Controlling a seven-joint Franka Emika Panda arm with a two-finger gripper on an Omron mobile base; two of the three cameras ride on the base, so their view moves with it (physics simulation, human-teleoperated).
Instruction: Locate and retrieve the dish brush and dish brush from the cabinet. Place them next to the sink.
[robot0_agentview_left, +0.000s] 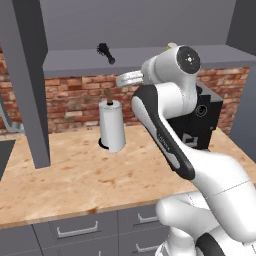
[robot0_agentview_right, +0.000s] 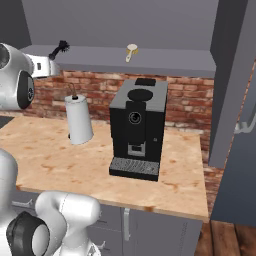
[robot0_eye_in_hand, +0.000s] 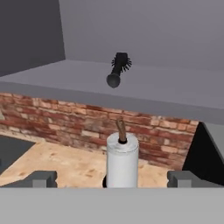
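Left base view: black dish brush lies on the cabinet shelf, above the paper towel roll on the counter. Right base view: cream dish brush lies on the same shelf above the coffee machine, well apart from the black one. Hand view: gripper jaws spread wide, empty, below the black brush

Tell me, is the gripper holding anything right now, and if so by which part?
Nothing is held. The gripper is open with nothing between its fingertips. The black brush lies on the cabinet shelf, apart from it.
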